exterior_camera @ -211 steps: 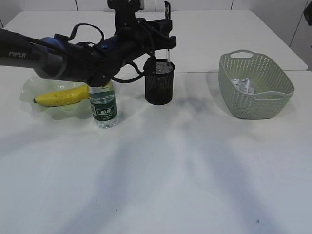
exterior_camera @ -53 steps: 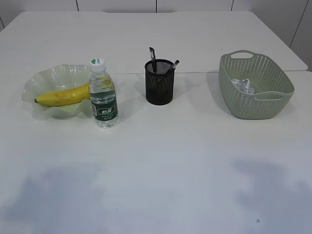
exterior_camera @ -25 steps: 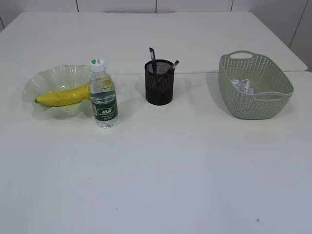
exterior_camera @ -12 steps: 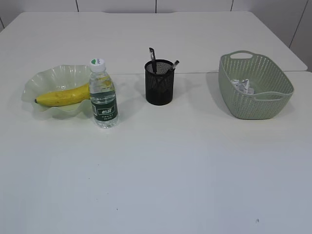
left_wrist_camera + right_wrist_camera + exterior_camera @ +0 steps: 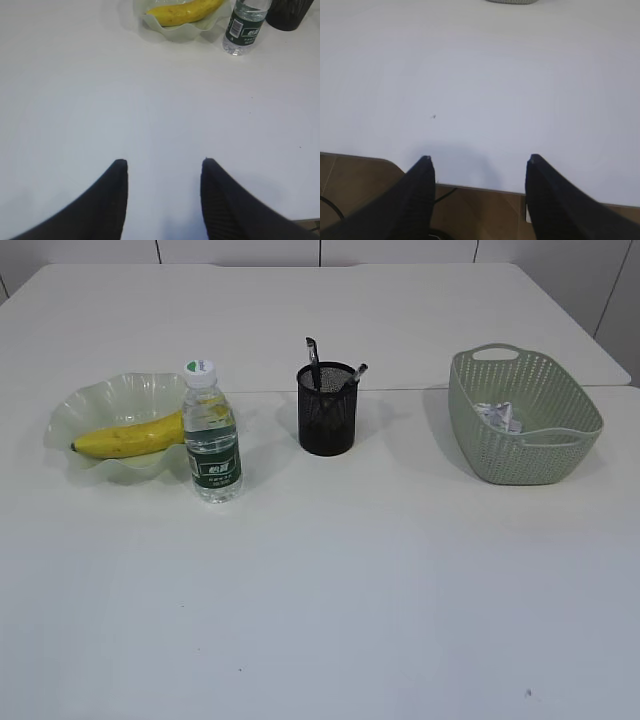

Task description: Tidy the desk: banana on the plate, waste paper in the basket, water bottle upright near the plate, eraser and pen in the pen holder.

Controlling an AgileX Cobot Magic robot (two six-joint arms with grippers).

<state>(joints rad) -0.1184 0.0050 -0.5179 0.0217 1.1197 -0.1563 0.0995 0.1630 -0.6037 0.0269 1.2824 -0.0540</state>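
— Since nothing is held, how are the grippers placed?
— The left gripper [image 5: 162, 170] is seen parted and empty above bare table [image 5: 330, 590]; the right gripper [image 5: 479, 167] likewise, at the table's near edge.
— And the task's things?
— From the left gripper, the banana [image 5: 182, 10] on the plate [image 5: 172, 31] is found at twelve o'clock, lying crosswise, the upright water bottle [image 5: 243, 25] at one o'clock. The pen [image 5: 314, 355] is stood in the pen holder [image 5: 327, 422], paper [image 5: 497, 416] in the basket [image 5: 525, 455]. Little is judged left.

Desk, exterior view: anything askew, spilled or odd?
Nothing stands out. Banana lies on the plate, water bottle upright beside it, pen in the pen holder, waste paper in the basket.
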